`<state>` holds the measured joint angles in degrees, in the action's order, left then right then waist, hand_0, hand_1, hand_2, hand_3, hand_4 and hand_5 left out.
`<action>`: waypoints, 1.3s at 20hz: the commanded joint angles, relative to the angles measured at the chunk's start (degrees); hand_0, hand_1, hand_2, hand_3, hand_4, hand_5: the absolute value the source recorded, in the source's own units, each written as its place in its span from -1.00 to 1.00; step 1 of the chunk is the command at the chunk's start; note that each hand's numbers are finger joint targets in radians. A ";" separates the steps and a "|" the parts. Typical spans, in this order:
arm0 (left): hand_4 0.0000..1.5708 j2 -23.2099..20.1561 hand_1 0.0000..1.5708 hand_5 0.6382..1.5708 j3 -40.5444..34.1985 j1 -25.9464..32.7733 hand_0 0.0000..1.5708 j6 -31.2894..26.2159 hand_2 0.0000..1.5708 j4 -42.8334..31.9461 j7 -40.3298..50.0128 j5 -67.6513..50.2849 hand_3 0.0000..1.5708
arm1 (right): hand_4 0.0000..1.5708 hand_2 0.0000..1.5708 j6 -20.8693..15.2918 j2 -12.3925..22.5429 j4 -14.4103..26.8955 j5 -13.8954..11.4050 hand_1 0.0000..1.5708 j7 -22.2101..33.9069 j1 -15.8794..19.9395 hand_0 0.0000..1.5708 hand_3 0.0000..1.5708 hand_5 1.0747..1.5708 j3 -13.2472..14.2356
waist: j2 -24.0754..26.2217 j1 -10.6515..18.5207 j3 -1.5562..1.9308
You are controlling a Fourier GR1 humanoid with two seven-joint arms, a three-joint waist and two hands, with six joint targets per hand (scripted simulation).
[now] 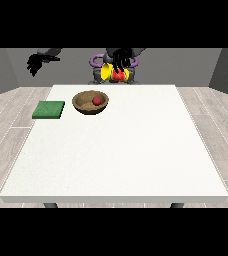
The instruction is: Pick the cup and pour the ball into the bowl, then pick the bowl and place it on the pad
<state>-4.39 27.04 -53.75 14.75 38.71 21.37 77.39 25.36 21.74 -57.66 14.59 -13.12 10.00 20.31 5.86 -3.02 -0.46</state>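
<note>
Ball (96,101) already inside bowl (90,102), bowl near tabletop (116,150) far edge, left of centre. Green pad (49,110) just beside bowl, at tabletop left edge. Cup in hand at view's right. Hand at view's left (36,62) raised off tabletop, beyond far-left corner, nearer pad and bowl; fingers hang down, relaxed, empty. Hand at view's right (118,62) up by torso; fingers closed around cup.

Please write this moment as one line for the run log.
ball: in bowl | bowl: on table, beside pad, not on it | cup: in hand
</note>
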 commanded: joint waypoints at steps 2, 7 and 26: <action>0.77 2.38 0.30 0.42 -15.52 7.45 0.30 10.00 0.60 6.67 -1.98 -18.18 0.20 | -0.71 -1.00 -2.39 -0.96 -0.77 0.12 -1.00 0.49 -0.94 -1.00 -1.00 0.98 0.68 | -1.60 3.22 -0.42; -1.00 4.32 -1.00 0.94 -22.19 16.25 -1.00 15.27 -1.00 14.86 -8.68 -41.29 -1.00 | -0.58 -1.00 -4.46 -6.05 -2.85 -1.22 -1.00 -1.03 1.91 -1.00 -1.00 0.99 -2.47 | -8.68 0.68 -0.97; -1.00 -1.25 -1.00 0.99 -26.90 31.48 -1.00 -10.06 -1.00 28.78 -39.10 -72.12 -1.00 | -0.67 -1.00 -24.43 -17.14 7.59 -6.27 -1.00 -8.21 11.27 -1.00 -1.00 0.98 -3.61 | -13.34 10.06 0.48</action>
<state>-3.65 1.45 -23.71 8.49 65.73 -15.47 7.40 3.31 5.10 -54.42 8.35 -18.56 18.49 15.97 -6.83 6.08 -0.04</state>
